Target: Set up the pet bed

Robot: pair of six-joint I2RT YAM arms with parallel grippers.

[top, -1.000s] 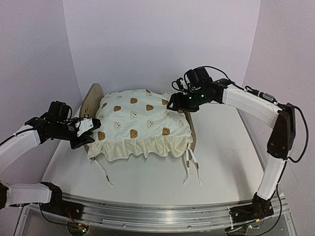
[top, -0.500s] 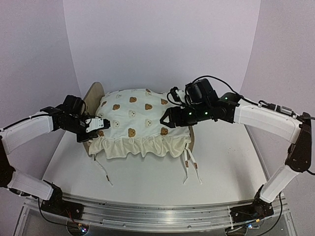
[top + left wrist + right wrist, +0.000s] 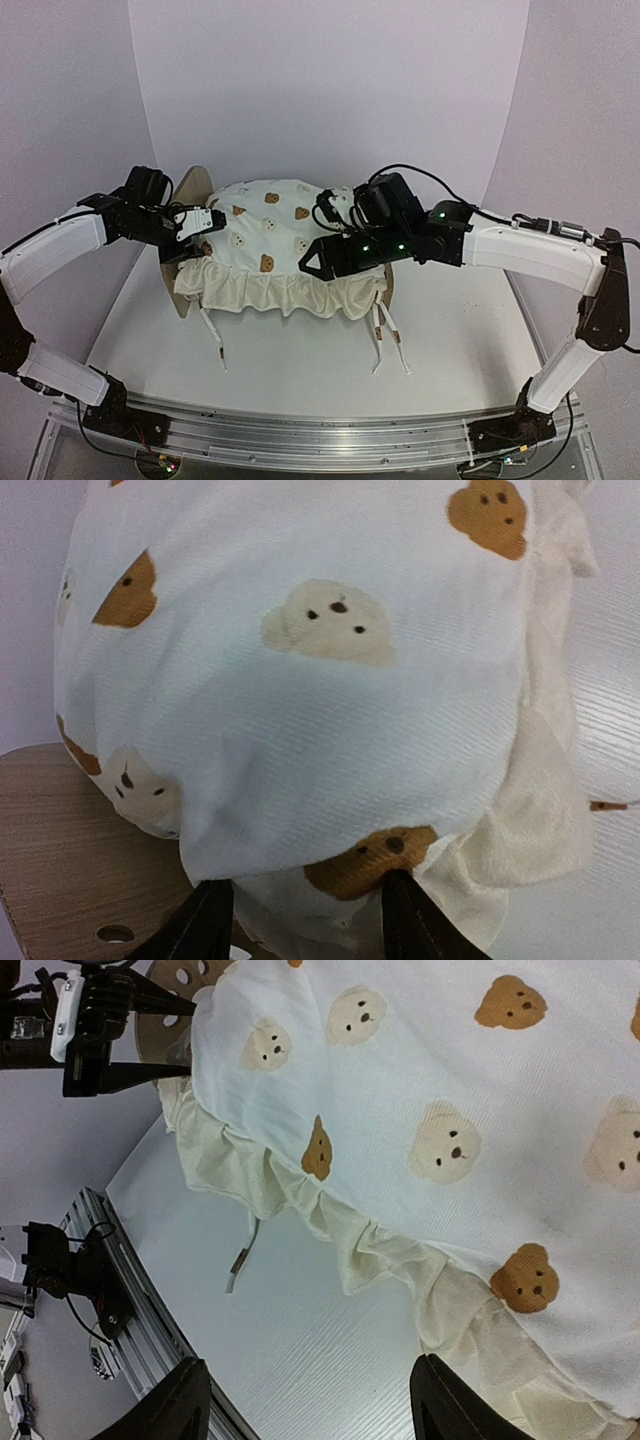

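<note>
Left hand [image 3: 188, 1033] agape at bedding [image 3: 420, 1090]

The bedding [image 3: 330, 730] is soft woven cloth. The pet bed [image 3: 70, 850] is smooth matt wood. The table [image 3: 300, 1310] is smooth white.

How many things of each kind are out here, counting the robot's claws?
Robot claws: 2, the left claw and the right claw
Wooden pet bed: 1
Cream bear-print ruffled bedding: 1
Total: 4
</note>
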